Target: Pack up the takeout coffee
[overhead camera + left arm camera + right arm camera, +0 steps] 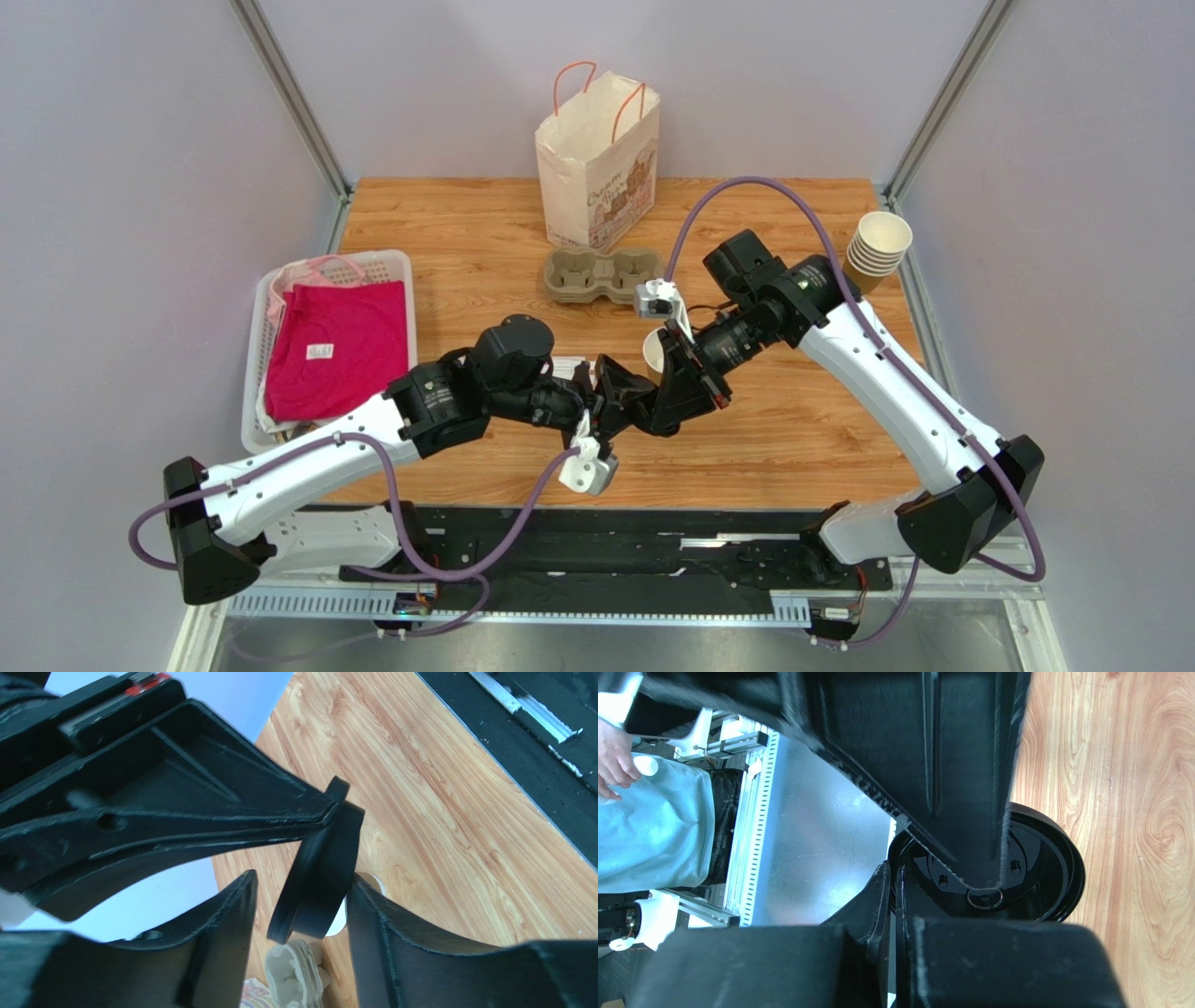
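Observation:
A round black lid (319,882) hangs on edge above the table. My right gripper (894,875) is shut on its rim; its fingers (281,805) reach in from the upper left in the left wrist view. My left gripper (302,882) is open, one finger on each side of the lid, with a gap on the left side. The two grippers meet mid-table, left gripper (606,396) and right gripper (657,423). A lidless paper cup (654,349) with a white inside sits just behind them. No cup with a lid on shows.
A paper bag (596,157) with pink handles stands at the back centre, a cardboard cup carrier (601,276) in front of it. A stack of lidless cups (877,249) is at the back right. A white basket (264,315) holding pink cloth is at the left.

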Controlling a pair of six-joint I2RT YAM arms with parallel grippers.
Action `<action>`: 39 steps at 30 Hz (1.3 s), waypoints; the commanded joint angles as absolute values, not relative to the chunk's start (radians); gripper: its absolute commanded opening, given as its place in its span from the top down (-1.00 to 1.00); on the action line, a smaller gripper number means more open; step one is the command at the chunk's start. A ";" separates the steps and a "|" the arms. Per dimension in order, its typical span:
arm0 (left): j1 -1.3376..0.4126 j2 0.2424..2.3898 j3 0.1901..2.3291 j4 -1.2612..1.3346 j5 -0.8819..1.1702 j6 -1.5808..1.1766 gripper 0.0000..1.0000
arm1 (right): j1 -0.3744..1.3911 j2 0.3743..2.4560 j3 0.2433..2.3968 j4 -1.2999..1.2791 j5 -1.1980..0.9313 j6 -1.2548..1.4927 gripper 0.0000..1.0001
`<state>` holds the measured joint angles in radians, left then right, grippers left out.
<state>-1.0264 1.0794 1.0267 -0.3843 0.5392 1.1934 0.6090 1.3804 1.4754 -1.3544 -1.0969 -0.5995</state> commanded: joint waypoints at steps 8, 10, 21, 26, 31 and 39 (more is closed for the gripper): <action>-1.040 1.097 1.080 -0.436 0.552 1.134 0.53 | 0.620 1.399 1.597 -1.626 -1.060 -0.643 0.56; -1.039 1.097 1.100 -0.452 0.542 1.048 0.60 | 0.591 1.411 1.655 -1.626 -1.031 -0.637 0.15; -0.694 1.201 1.255 -0.362 0.997 -0.044 0.70 | 0.316 1.323 1.709 -1.314 -0.959 -0.456 -0.82; -0.605 1.244 1.203 -0.088 1.054 -0.377 0.71 | 0.316 1.184 1.493 -0.933 -0.968 -0.203 -0.98; -0.592 1.281 1.197 -0.037 1.106 -0.489 0.73 | 0.318 1.206 1.470 -0.874 -1.009 -0.117 -0.99; -0.592 1.324 1.203 -0.020 1.124 -0.548 0.73 | 0.388 1.244 1.456 -0.848 -1.020 -0.106 -0.78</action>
<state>-0.5941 1.3087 1.1900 -0.0826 1.0832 -0.4713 0.3458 1.2373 1.4532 -0.9070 -0.9924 -0.1337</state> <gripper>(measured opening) 0.351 0.943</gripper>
